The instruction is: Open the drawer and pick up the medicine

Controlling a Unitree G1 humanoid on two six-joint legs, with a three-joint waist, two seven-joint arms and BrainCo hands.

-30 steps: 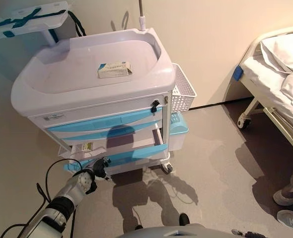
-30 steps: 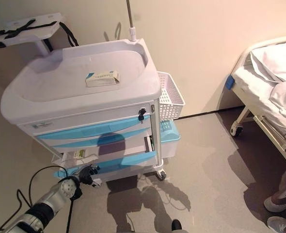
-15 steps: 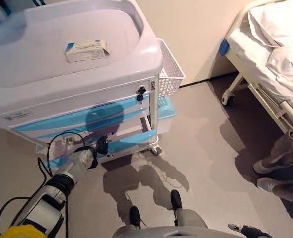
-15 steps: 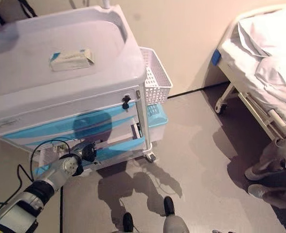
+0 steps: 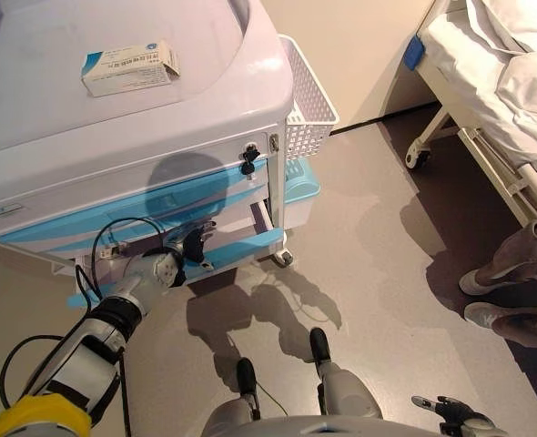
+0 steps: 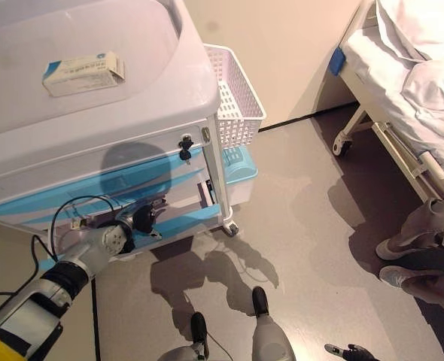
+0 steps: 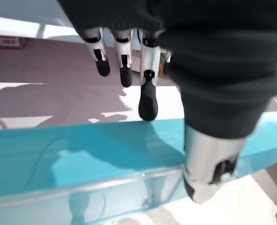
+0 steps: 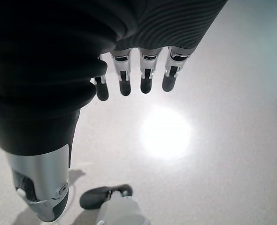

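Drawer (image 5: 241, 248) ajar, left hand (image 5: 192, 248) over its blue front, fingers (image 7: 147, 101) seemingly relaxed, empty.

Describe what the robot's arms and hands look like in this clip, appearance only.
The left arm is silver-grey in segments with dark ribbed bands and a yellow section nearest the body. Its left hand has a dark ribbed cover over the back and wrist, silver fingers with dark tips, and a silver thumb. The right hand looks the same: dark ribbed cover, silver dark-tipped fingers.
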